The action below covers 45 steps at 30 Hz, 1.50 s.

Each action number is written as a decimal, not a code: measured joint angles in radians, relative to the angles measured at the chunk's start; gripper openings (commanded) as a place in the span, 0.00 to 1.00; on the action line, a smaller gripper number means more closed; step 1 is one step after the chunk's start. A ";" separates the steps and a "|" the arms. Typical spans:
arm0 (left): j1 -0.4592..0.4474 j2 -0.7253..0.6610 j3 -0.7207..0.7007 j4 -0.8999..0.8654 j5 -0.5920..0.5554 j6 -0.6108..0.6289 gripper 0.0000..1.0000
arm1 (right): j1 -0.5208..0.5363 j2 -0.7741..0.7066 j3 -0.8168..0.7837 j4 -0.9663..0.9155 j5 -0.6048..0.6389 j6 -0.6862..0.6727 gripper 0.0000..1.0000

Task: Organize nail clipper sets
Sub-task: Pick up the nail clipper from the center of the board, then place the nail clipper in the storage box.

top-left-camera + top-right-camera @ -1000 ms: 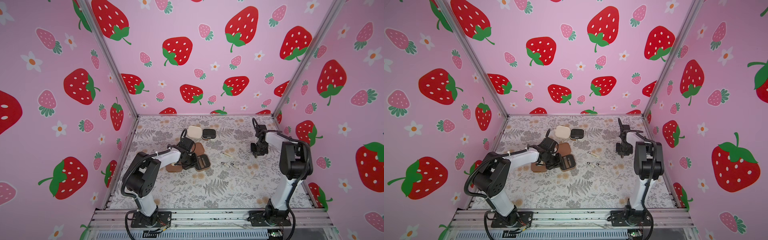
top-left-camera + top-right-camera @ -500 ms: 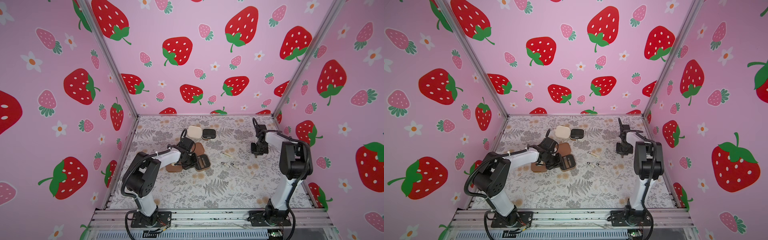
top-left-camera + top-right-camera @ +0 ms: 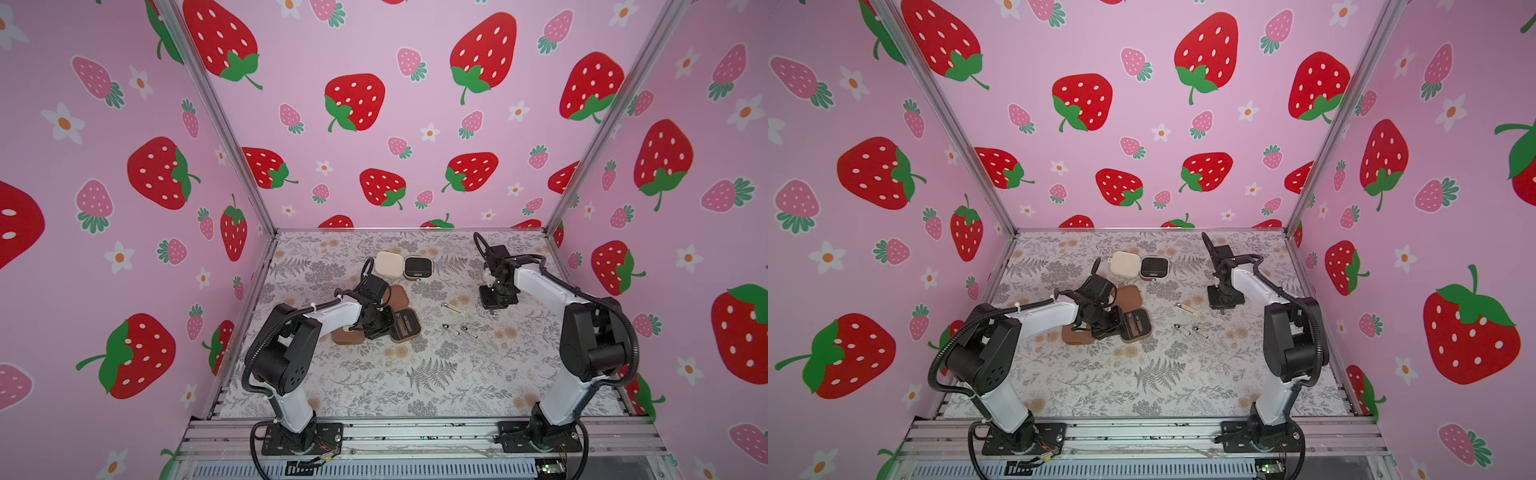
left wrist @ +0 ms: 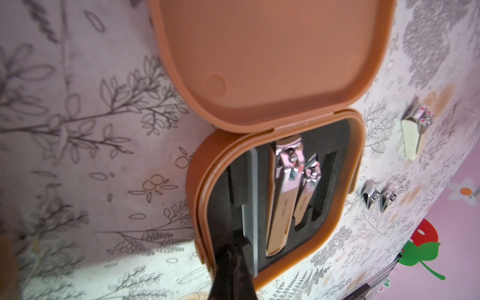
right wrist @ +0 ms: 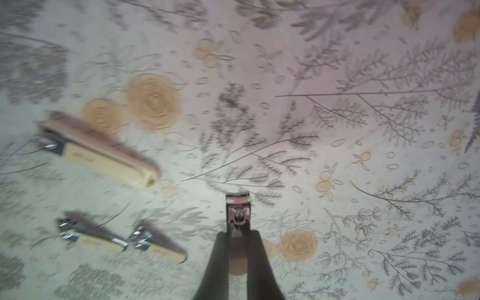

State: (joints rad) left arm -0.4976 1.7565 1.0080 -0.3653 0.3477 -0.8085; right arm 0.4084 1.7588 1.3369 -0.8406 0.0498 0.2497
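Floral tabletop (image 3: 415, 382) carries the open brown case (image 4: 202, 197), our left gripper (image 4: 232, 259), jaws together, on its grey file (image 4: 249, 197); we should bring the small clipper (image 5: 237, 210), clamped in our right gripper (image 5: 237, 233) well apart from it, level into its empty slot (image 4: 328, 181).

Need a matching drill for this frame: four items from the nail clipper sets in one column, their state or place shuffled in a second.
Column A
1. cream case
2. brown case on the left
3. brown case on the right
4. small clipper

Column B
a. held in the right gripper
b. open, farthest back of the three
c. lid down, partly hidden by the left arm
d. open, two clippers seated in its black insert

Pairs: 1-b, 2-c, 3-d, 4-a
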 measured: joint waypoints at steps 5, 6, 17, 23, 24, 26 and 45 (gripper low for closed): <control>0.000 0.000 0.000 0.000 0.000 0.000 0.00 | 0.176 0.015 0.083 -0.014 -0.064 0.020 0.08; 0.000 0.000 0.000 0.000 0.000 0.000 0.00 | 0.207 0.029 0.104 -0.016 -0.079 0.027 0.08; 0.000 0.000 -0.001 0.001 0.000 0.000 0.00 | 0.363 0.260 0.301 -0.006 -0.169 0.086 0.07; 0.000 -0.001 -0.001 0.002 0.000 0.000 0.00 | 0.384 0.314 0.313 0.005 -0.203 0.111 0.08; 0.000 -0.001 -0.001 0.002 0.000 0.000 0.00 | 0.388 0.318 0.313 0.007 -0.209 0.116 0.08; 0.000 -0.001 -0.001 0.002 0.000 0.000 0.00 | 0.396 0.323 0.313 0.011 -0.218 0.124 0.07; 0.000 -0.002 -0.002 0.002 0.000 0.000 0.00 | 0.428 0.389 0.329 0.022 -0.196 0.221 0.08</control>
State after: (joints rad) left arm -0.4976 1.7546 1.0058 -0.3634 0.3477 -0.8089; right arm 0.8360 2.1483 1.6661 -0.8185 -0.1463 0.4709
